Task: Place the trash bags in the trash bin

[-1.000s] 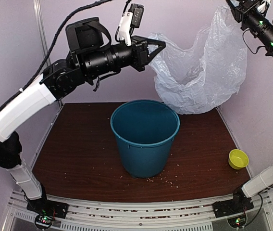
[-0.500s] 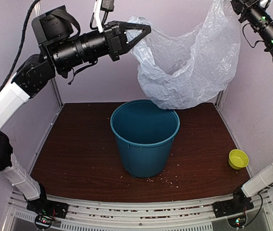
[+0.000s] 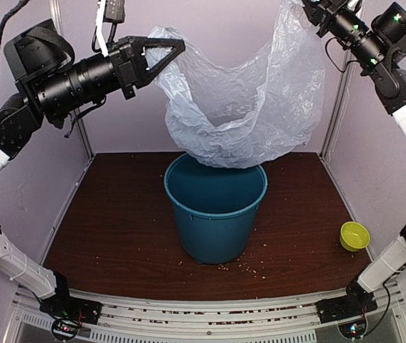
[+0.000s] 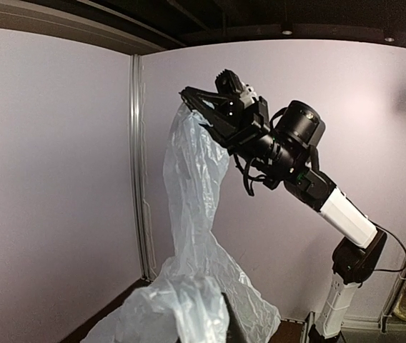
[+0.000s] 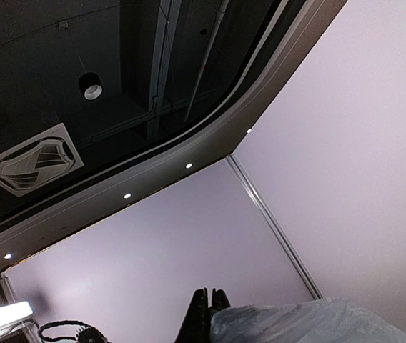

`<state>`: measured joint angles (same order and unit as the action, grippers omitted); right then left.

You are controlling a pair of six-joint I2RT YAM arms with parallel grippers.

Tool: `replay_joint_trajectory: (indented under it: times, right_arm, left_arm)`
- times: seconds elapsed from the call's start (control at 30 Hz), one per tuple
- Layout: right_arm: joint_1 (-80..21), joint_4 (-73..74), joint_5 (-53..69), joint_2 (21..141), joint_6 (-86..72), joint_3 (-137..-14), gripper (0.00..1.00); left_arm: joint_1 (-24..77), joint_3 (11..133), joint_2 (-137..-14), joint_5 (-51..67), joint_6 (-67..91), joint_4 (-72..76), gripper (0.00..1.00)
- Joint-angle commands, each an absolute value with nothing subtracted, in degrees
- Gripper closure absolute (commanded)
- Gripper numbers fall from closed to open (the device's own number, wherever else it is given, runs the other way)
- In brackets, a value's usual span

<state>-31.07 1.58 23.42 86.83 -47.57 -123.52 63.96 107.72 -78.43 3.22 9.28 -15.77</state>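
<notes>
I'd call this about halfway: the bag is up in the air but not in the bin yet. My left gripper is clamped on one top edge and my right gripper is pinched on the other, so the bag slings between them and sags below both. The bin sits well below the grippers, right under that sag. I can't tell if the bag touches the rim. The bin looks empty inside, same for the yellow bowl far below my right gripper. What's left is lowering it and stuffing it in.
</notes>
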Motion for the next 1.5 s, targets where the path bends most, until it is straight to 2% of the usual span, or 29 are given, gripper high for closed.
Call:
replay_joint_trajectory:
  times: [0.0, 0.3, 0.7, 0.9, 1.2, 1.47]
  right_arm:
    - [-34.4, -0.4, 25.0, 88.8, -45.6, -126.4, 1.0]
    - [-37.5, -3.1, 24.1, 90.4, -47.1, -129.5, 0.99]
    - [-44.6, -2.6, 19.8, 88.2, -44.1, -130.9, 0.97]
    - [-47.0, -2.4, 18.1, 88.2, -43.4, -131.8, 0.96]
    - [-49.6, -3.3, 19.0, 89.1, -45.5, -128.0, 0.94]
    - [-53.6, -2.3, 19.0, 92.6, -47.0, -126.4, 0.93]
  left_arm:
    - [64.2, 105.3, -76.1, 3.1, 9.6, -16.3, 1.0]
    - [64.4, 107.9, -76.5, 11.6, 10.3, -17.9, 1.0]
    - [66.3, 111.1, -75.8, 14.1, 9.8, -17.9, 1.0]
    - [66.9, 108.8, -74.8, 14.9, 10.3, -17.3, 1.0]
    - [66.9, 96.1, -66.2, 6.4, 12.9, -11.2, 1.0]
    - [66.9, 84.7, -58.0, -6.8, 16.1, -12.0, 1.0]
